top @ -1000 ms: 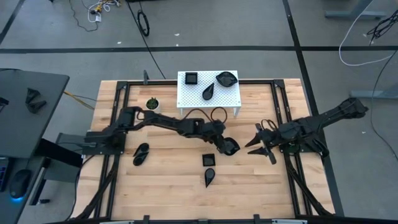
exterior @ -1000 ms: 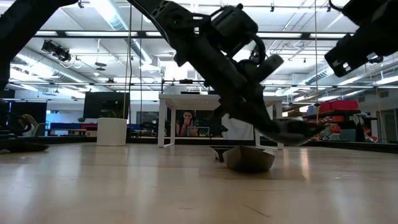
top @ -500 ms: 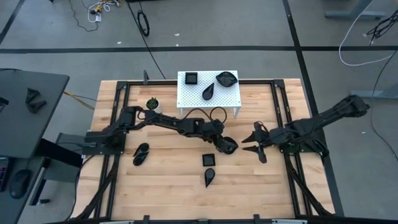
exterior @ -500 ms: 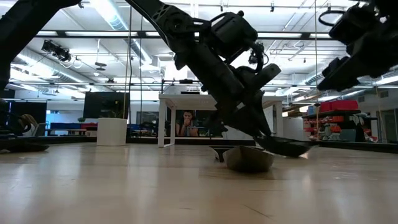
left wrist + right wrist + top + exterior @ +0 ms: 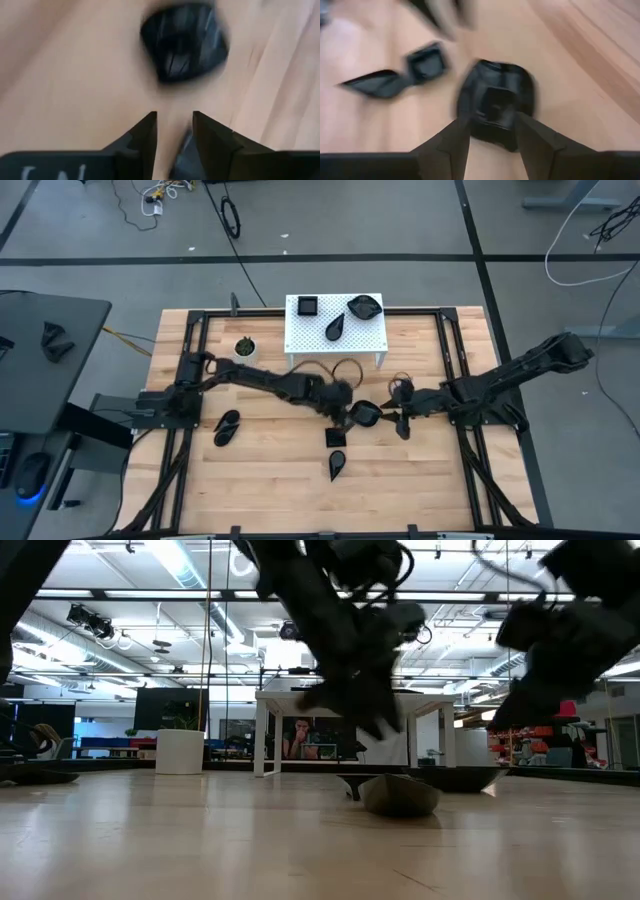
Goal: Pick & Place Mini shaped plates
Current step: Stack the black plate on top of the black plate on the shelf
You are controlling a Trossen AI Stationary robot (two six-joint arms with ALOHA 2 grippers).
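1. Centre of the tabletop [image 5: 270, 470]: a rounded black plate [image 5: 366, 414] lies flat on the wood, and both arms crowd it from opposite sides.
2. The left pincer [image 5: 340, 402] sits just beside the plate, fingers apart with bare wood between them; in its wrist view the plate [image 5: 184, 41] lies ahead of the tips, not inside them.
3. The right pincer [image 5: 399, 418] comes in from the other side, fingers parted and straddling the plate [image 5: 496, 102] in its own wrist view, nothing clamped.
4. First risk: the two pincers are near each other. If the left one lingers while the right one drops, they could clash over the dish.
5. Second risk: the plate is shallow and glossy. A fingertip landing on the rim instead of beside it could skid the plate away or tip it up.
6. Third risk: a square plate [image 5: 335, 438] and a teardrop plate [image 5: 337, 465] lie close by. A shoved dish could knock into them.
7. Elsewhere, a two-lobed plate [image 5: 226, 427] sits well apart on the left, and three more rest on the white stand [image 5: 310, 335] at the far edge, beside a small potted plant [image 5: 245, 346].
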